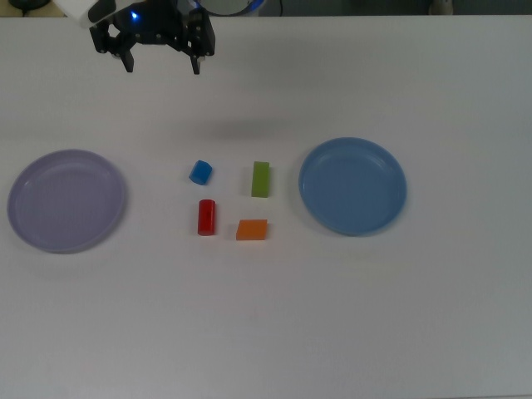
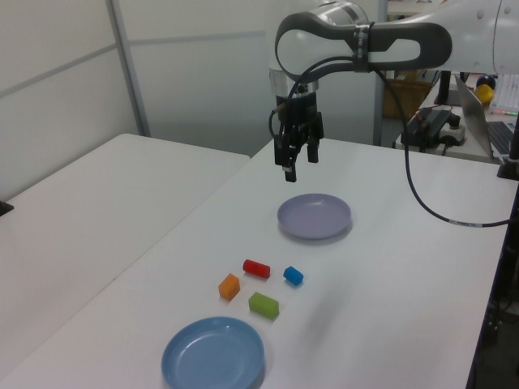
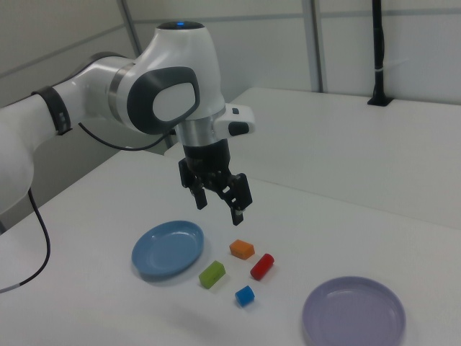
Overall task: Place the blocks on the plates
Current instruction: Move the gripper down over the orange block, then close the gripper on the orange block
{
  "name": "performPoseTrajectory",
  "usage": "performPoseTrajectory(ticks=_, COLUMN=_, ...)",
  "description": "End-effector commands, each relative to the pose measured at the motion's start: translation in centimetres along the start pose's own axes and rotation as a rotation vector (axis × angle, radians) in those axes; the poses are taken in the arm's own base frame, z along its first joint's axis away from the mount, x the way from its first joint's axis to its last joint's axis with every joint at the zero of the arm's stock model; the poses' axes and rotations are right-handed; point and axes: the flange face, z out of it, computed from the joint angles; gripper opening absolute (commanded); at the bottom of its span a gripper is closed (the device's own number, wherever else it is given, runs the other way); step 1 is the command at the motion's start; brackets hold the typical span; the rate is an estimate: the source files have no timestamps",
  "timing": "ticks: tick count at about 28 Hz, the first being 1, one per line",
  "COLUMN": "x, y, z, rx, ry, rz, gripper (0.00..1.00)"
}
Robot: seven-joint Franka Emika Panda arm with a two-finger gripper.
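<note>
1. Two plates sit on the white table (image 1: 266, 332), both bare: going left to right in the top view, the purple plate (image 1: 66, 200) lies near the table's left edge, the blue plate (image 1: 352, 185) right of centre.
2. Four blocks lie between the plates, all on the table, none touching another.
3. Blue block (image 1: 200, 172) and red block (image 1: 206, 217) form the left pair, blue toward the far edge, red lying on its side nearer the near edge.
4. Green block (image 1: 261, 179) and orange block (image 1: 252, 229) form the right pair, green just beside the blue plate's rim but apart from it.
5. Gripper (image 1: 161, 64) hangs in the air over the table's far edge, left of centre, well apart from every block.
6. Its fingers point straight down, spread apart and holding nothing.
7. In the left view the arm (image 2: 357, 40) reaches in from the right, bends at a rounded elbow and drops the wrist vertically.
</note>
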Motion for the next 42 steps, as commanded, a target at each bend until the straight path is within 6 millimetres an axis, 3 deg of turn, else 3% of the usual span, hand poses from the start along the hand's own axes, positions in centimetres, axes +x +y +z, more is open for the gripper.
performPoseTrajectory(ticks=1, x=6.3, y=-2.5, z=7.9, rx=0.009, ry=0.057, rz=-0.045, gripper=1.0)
performPoseTrajectory(ticks=10, x=10.6, y=-5.7, z=14.7, rx=-0.006, ry=0.156, rz=-0.049, gripper=1.0)
performPoseTrajectory(ticks=12, x=10.9, y=-7.1, z=15.6, rx=-0.007, ry=0.17, rz=-0.069, gripper=1.0)
performPoseTrajectory(ticks=19, x=11.5, y=-8.9, z=19.7, rx=-0.004, ry=0.127, rz=-0.095, gripper=1.0)
performPoseTrajectory(ticks=21, x=11.6, y=-10.4, z=20.6, rx=-0.006, ry=0.123, rz=-0.116, gripper=1.0)
performPoseTrajectory(ticks=28, x=11.9, y=-12.4, z=23.2, rx=-0.008, ry=0.135, rz=-0.147, gripper=1.0)
performPoseTrajectory(ticks=34, x=12.7, y=-12.7, z=24.7, rx=-0.01, ry=0.174, rz=-0.101, gripper=0.99)
performPoseTrajectory(ticks=38, x=12.9, y=-12.5, z=24.5, rx=-0.03, ry=0.196, rz=-0.08, gripper=0.58)
performPoseTrajectory(ticks=41, x=12.9, y=-12.5, z=24.6, rx=-0.031, ry=0.194, rz=-0.078, gripper=0.33)
performPoseTrajectory(ticks=42, x=12.9, y=-12.5, z=24.6, rx=-0.031, ry=0.194, rz=-0.078, gripper=0.29)
